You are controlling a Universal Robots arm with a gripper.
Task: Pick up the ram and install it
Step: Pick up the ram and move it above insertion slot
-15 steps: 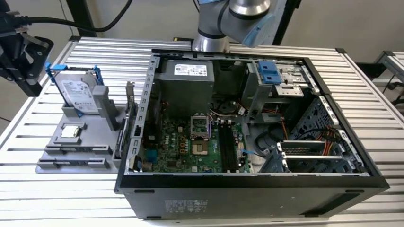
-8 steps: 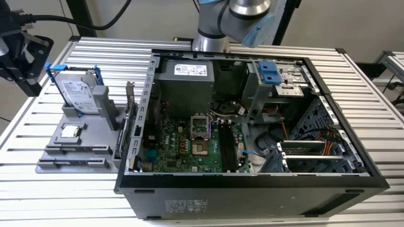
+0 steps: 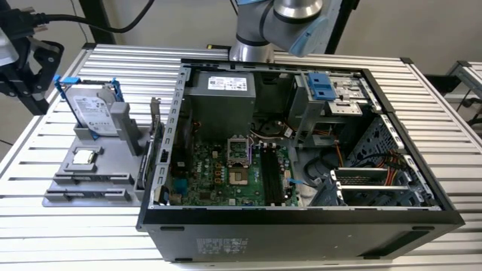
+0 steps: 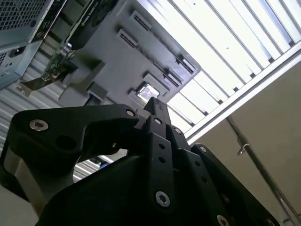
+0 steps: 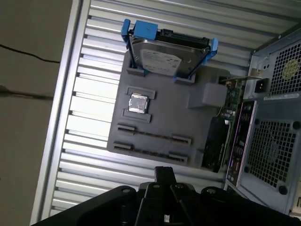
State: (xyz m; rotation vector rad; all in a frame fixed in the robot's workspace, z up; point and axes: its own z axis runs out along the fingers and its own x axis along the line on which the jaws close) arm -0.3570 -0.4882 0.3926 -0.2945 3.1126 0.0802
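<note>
The end effector point(image 5: 164, 173) hangs over the edge of the slatted metal table point(image 5: 94, 99), just beside a gray holder tray point(image 5: 164, 113). Its fingers point(image 4: 155, 107) look pressed together in both wrist views, with nothing visible between them. On the tray, a silver hard drive point(image 5: 160, 59) leans in a blue frame, a small square silver chip point(image 5: 138, 103) sits in its pocket, and two long narrow slots point(image 5: 153, 143) lie closest to the end effector. An open computer case point(image 3: 301, 214) stands on the table against the tray, toward the exterior view's right. Inside it, no ram stick appears seated in the long slots beside the processor socket point(image 3: 238, 152), though it is too small to be sure.
</note>
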